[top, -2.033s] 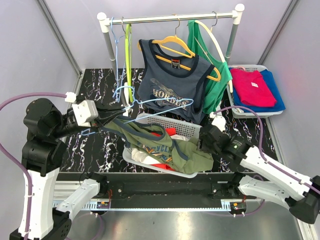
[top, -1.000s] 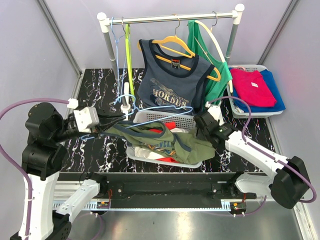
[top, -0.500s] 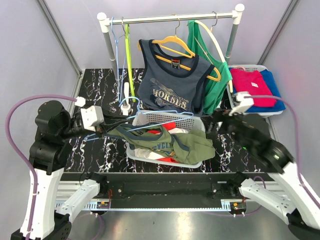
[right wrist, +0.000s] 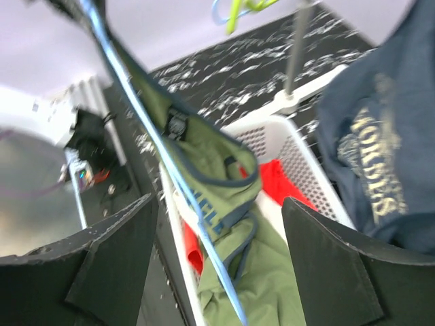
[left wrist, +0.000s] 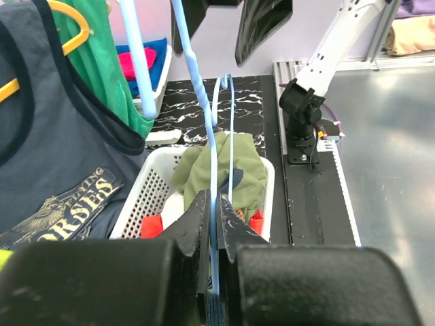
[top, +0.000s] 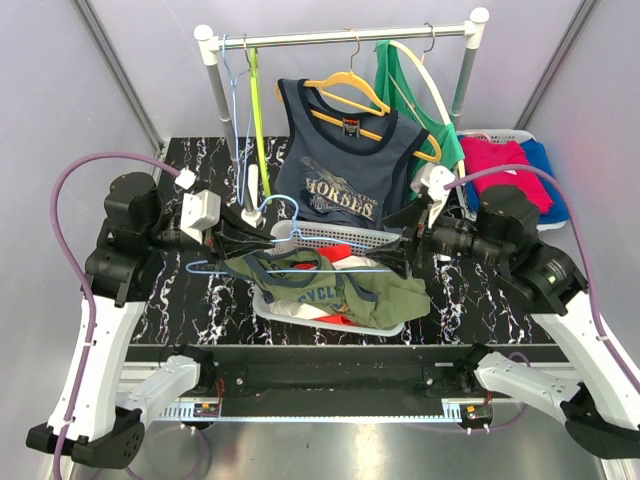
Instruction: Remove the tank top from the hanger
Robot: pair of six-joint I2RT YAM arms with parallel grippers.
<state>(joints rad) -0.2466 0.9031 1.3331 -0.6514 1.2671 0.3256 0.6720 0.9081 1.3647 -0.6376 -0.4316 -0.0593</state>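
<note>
- Lower left of the top view: bare black marbled bench [top: 205,300] lies between the left arm and the white basket [top: 330,232], with open room there up to the grey side wall.
- The left end effector [top: 262,240] reaches right over the basket's left rim, its jaws pressed together on the wire of the light blue hanger [top: 300,268].
- The hanger lies nearly level above the basket, and its hook is near the rack's left post.
- The olive tank top [top: 345,290] sits in the lower centre. One dark-trimmed strap is looped on the hanger wire and the rest is heaped in the basket, spilling over its right edge. The letters "CYCL" show on a fold.
- Behind it, a navy tank top [top: 340,160] on a yellow hanger hangs from the rack and reads "HORSES". Its hem is just behind the basket's far rim.
- The right end effector [right wrist: 217,204] has its jaws wide apart, with the hanger wire running between them and touching neither finger.
- Upper right: a red garment [top: 505,170] lies in a second basket. Its small white label is too small to read.
</note>
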